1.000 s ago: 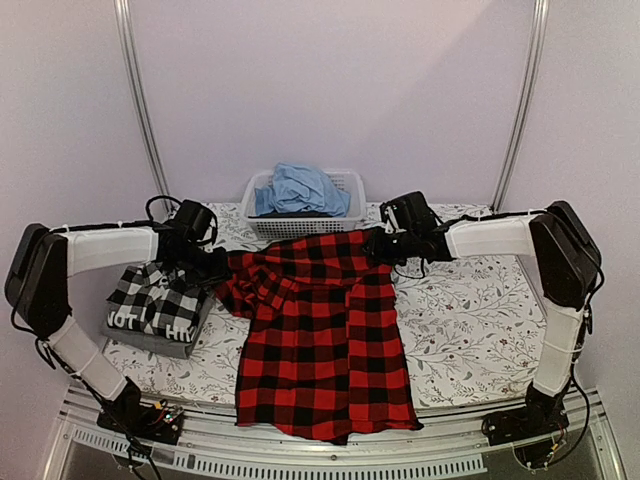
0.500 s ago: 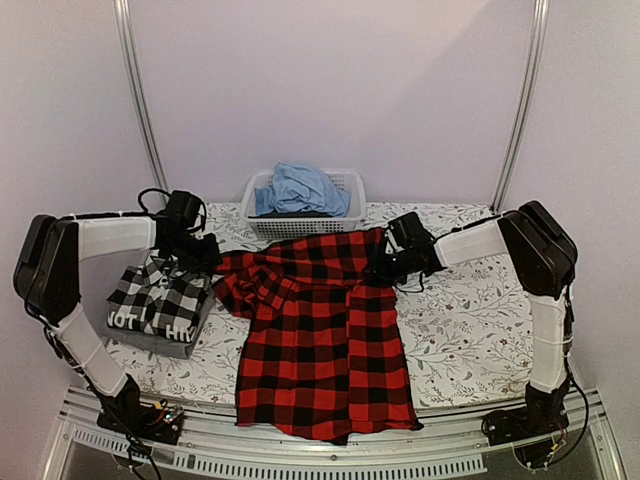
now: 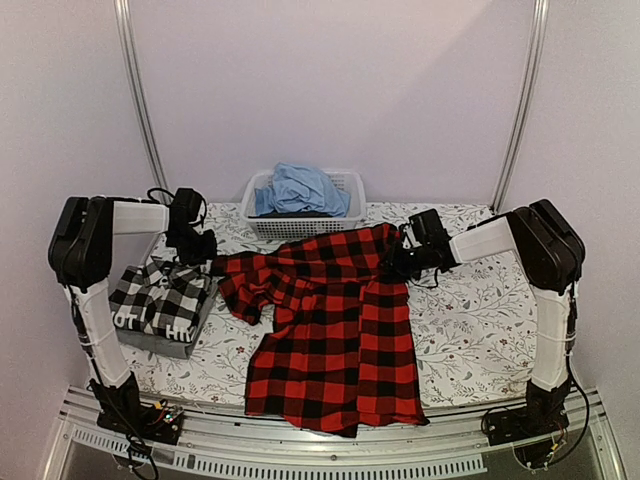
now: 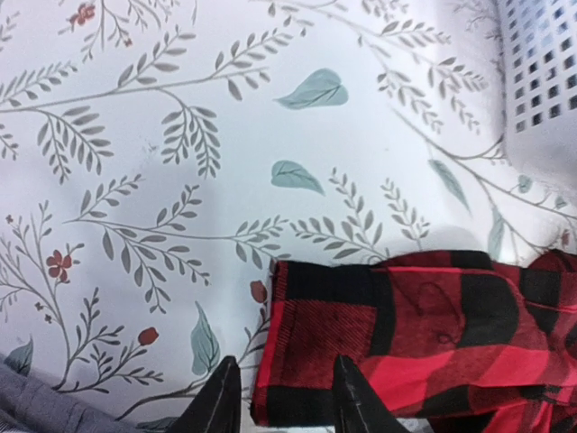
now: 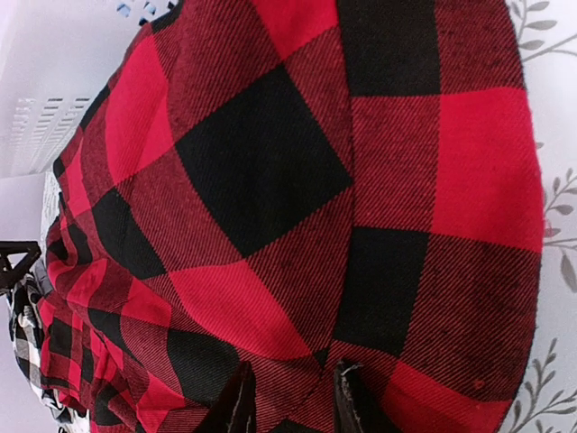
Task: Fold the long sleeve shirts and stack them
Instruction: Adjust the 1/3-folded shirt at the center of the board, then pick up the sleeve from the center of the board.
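One red-black flannel [image 3: 335, 330], two folded shirts [image 3: 160, 305] stacked.

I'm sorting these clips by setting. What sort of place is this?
Probably a lab test bench for laundry folding: a table under a floral cover, framed by metal rails against a bare wall, a white basket of clothes at the back.

Overhead view wide — 2 wrist views close on flannel [image 3: 335, 330].

White basket [image 3: 345, 222] is blocking the table's [image 3: 470, 330] far edge at centre; red-and-black flannel [image 3: 335, 340] is covering the middle; folded stack [image 3: 160, 305] is occupying the left edge; right side is lying open.
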Tool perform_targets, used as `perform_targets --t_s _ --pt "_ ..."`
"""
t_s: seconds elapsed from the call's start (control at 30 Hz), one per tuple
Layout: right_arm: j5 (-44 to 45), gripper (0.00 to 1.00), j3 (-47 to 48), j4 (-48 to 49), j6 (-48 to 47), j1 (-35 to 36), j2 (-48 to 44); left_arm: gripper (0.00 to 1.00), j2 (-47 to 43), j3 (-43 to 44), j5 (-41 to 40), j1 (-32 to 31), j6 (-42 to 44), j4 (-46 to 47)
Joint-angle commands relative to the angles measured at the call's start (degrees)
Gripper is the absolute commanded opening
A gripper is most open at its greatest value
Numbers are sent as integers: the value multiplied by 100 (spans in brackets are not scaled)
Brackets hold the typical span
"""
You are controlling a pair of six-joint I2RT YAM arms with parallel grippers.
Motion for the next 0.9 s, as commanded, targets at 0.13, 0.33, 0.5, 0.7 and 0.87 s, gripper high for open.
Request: perform_targets --t_s 0.13,0.33,0.5,0.7,0.87 --pt "-148 32 -102 -405 -151 -220 -104 36 546 344 264 32 123 -192" --pt "232 42 80 -1004 -507 17 -683 32 671 358 385 -31 132 -154" --pt "729 46 51 -1478 -714 272 -1365 10 751 424 350 -159 144 -169" --pt "1247 50 -326 -1983 -805 928 -2135 0 373 522 147 -215 209 -152" --pt "1620 52 -911 -2322 -666 1739 -2706 0 -230 610 -42 -284 321 -118"
